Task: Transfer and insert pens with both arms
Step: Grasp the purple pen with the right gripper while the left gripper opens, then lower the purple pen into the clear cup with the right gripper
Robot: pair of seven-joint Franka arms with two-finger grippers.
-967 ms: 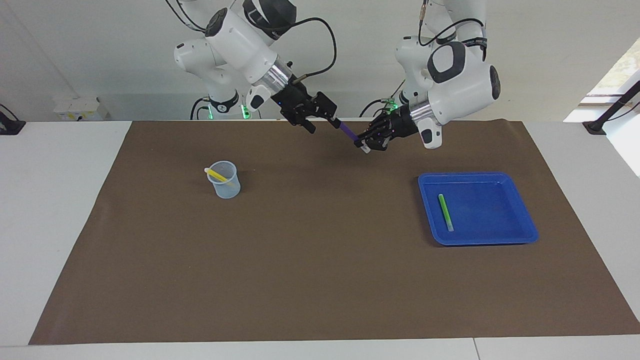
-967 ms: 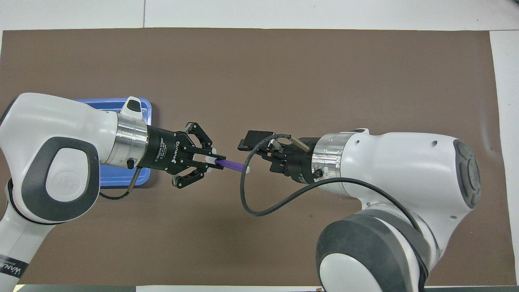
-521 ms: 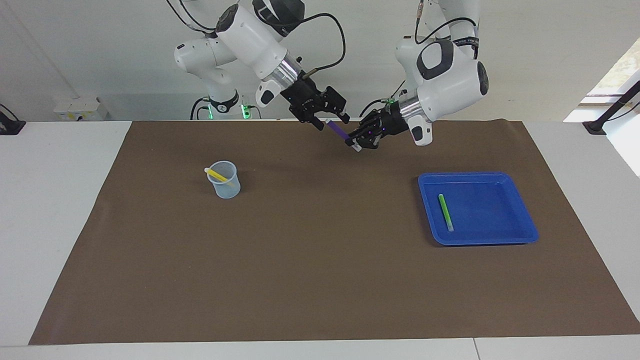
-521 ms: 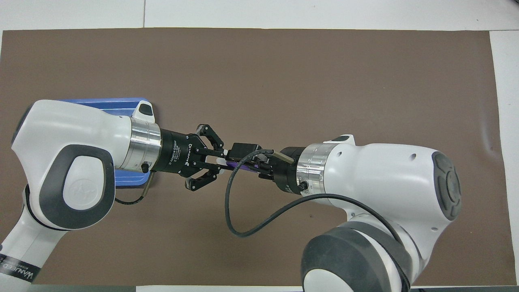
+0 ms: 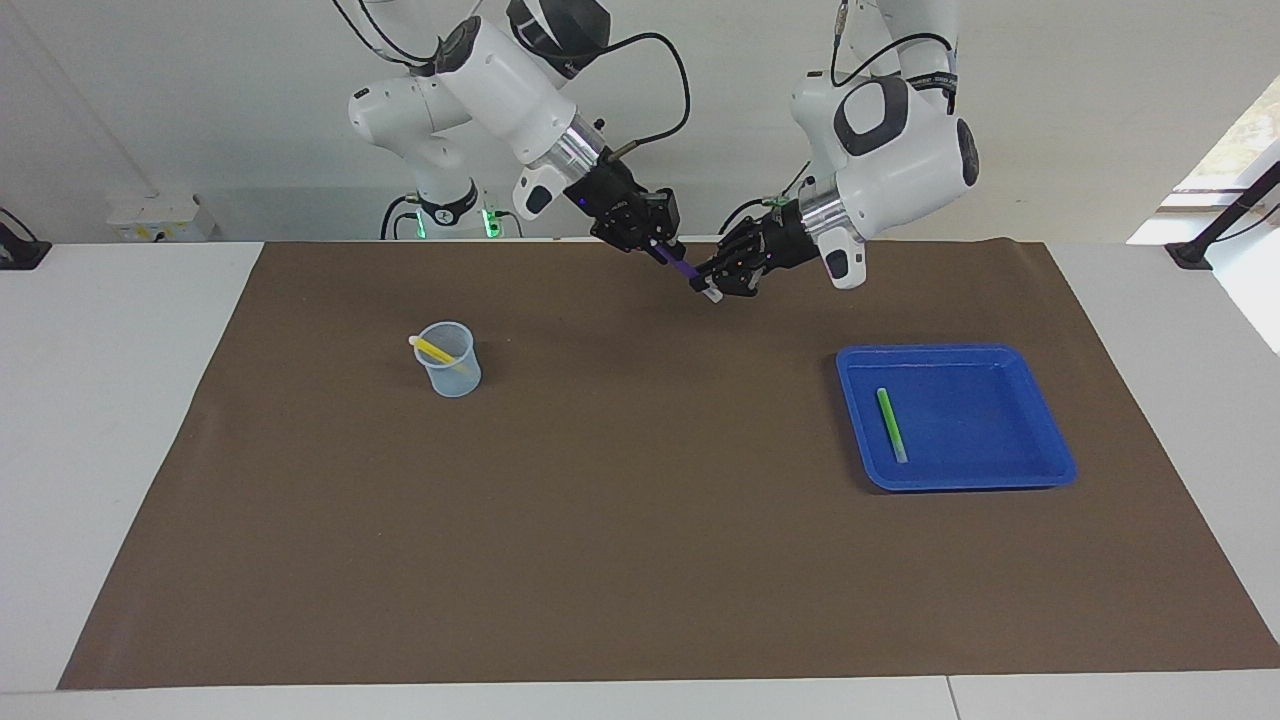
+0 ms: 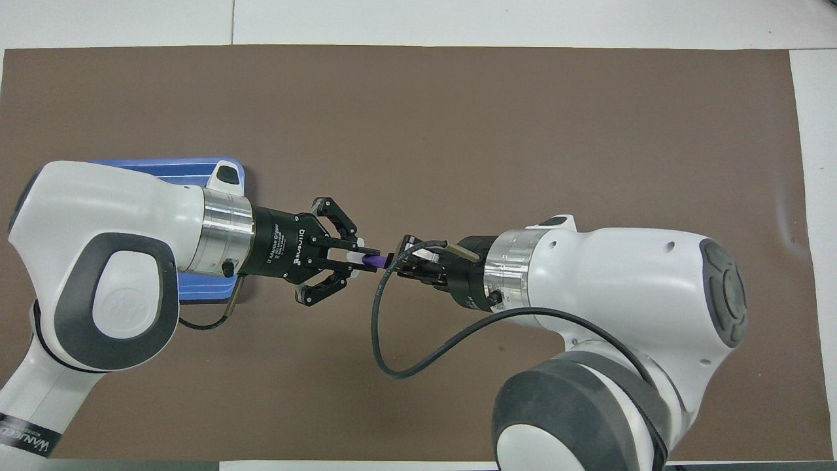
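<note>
The purple pen (image 5: 678, 266) hangs in mid-air over the mat (image 5: 640, 560), the left gripper (image 5: 712, 288) clamped on its capped end and the right gripper (image 5: 655, 243) closing around the other. Light, stiff and slick, it likely wants a firm mid-barrel pinch

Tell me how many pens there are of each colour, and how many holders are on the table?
Yellow pen: 1, in the cup
Purple pen: 1, held in the air by the left gripper
Green pen: 1, lying in the tray
Cup: 1
Tray: 1
Total: 3 pens, 2 holders, 5 things.
</note>
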